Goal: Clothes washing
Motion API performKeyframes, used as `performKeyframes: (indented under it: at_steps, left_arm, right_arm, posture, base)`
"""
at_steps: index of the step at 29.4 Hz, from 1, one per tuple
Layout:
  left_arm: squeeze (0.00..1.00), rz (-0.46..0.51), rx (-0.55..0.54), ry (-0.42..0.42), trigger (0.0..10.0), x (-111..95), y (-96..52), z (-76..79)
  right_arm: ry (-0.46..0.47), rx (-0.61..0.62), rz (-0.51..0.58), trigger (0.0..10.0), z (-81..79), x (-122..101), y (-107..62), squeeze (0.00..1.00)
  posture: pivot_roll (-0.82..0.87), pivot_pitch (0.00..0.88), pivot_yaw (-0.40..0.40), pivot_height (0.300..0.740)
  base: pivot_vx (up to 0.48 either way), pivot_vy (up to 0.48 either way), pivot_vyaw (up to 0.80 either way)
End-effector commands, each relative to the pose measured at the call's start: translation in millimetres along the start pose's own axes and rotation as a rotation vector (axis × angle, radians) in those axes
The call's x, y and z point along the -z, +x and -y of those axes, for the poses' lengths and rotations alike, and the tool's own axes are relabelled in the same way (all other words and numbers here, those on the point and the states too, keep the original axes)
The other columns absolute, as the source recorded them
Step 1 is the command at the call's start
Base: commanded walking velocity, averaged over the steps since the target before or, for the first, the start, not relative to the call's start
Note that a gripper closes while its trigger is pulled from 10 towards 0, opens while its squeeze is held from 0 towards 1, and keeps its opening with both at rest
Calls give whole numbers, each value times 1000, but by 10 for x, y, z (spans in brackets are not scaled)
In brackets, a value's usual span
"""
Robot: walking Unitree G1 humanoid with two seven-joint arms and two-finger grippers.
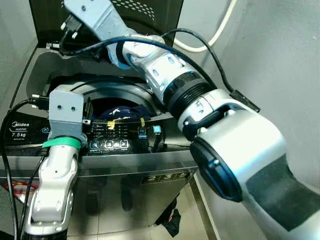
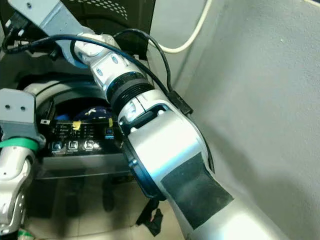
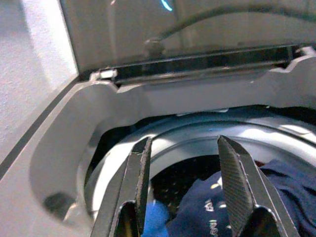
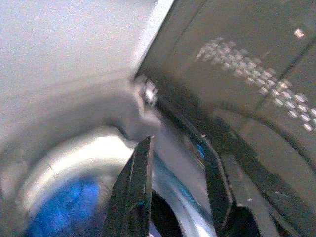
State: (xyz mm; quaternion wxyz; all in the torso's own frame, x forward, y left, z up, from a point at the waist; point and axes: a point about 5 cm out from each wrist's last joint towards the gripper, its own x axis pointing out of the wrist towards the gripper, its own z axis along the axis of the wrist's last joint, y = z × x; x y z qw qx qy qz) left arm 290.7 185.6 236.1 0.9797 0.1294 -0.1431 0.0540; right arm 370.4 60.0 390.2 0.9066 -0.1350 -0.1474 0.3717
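Note:
A grey top-loading washing machine stands before me with its dark lid raised upright at the back. Dark blue clothes lie inside the drum. My left arm is at the machine's front left corner. Its gripper is open above the blue clothes, with nothing between the fingers. My right arm reaches across the machine to the back left. The right gripper is open over the drum rim, near the lid hinge, and holds nothing.
The control panel runs along the machine's front edge. A grey wall stands close on the right, and a white hose hangs on it. A dark cloth lies on the tiled floor by the machine's foot.

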Motion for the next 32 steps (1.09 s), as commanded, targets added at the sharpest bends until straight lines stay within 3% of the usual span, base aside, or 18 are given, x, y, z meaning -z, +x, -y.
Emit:
performKeyframes:
  at_steps: [1,2,4,5,8,14,18,19,22,25,26,32]
  left_arm:
    - [0,-10,42,4,10000,48,32,35]
    - [0,-10,42,4,10000,48,32,35]
    - [0,-10,60,-5,10000,54,61,66]
    - [0,-10,60,-5,10000,54,61,66]
    - [0,13,133,-15,10000,29,79,165]
    - [0,31,191,-32,10000,29,55,226]
    - [0,14,134,-113,10000,51,21,174]
    - [0,14,134,-113,10000,51,21,174]
    - [0,13,72,-167,10000,81,-42,109]
    - [0,4,62,-179,10000,101,-74,104]
    - [0,-11,43,-204,10000,138,-130,107]
    - [0,-19,45,-222,10000,168,-180,125]
  right_arm:
    - [213,184,147,10000,541,36,-221,0]
    - [213,184,147,10000,541,36,-221,0]
    - [332,316,191,10000,847,250,-415,0]
    - [332,316,191,10000,847,250,-415,0]
    - [428,521,159,10000,1139,916,-811,0]
    - [449,595,151,10000,1139,1297,-1047,0]
    - [469,577,230,10000,890,1504,-1289,0]
    - [469,577,230,10000,890,1504,-1289,0]
    - [455,513,242,10000,628,1544,-1428,0]
    - [449,498,246,10000,551,1545,-1458,0]
    - [436,485,246,10000,428,1572,-1503,0]
    - [446,475,230,10000,318,1642,-1540,0]
  posture:
    - [137,0,-15,740]
    - [137,0,-15,740]
    - [131,0,-8,740]
    - [131,0,-8,740]
    - [109,0,31,740]
    - [100,0,40,740]
    - [98,0,37,740]
    - [98,0,37,740]
    - [103,1,22,740]
    - [105,3,16,740]
    - [105,7,13,740]
    - [108,10,9,740]
  base:
    - [0,0,0]
    - [0,0,0]
    - [0,0,0]
    - [0,0,0]
    - [0,0,0]
    - [0,0,0]
    - [0,0,0]
    - [0,0,0]
    - [0,0,0]
    - [0,0,0]
    - [0,0,0]
    - [0,0,0]
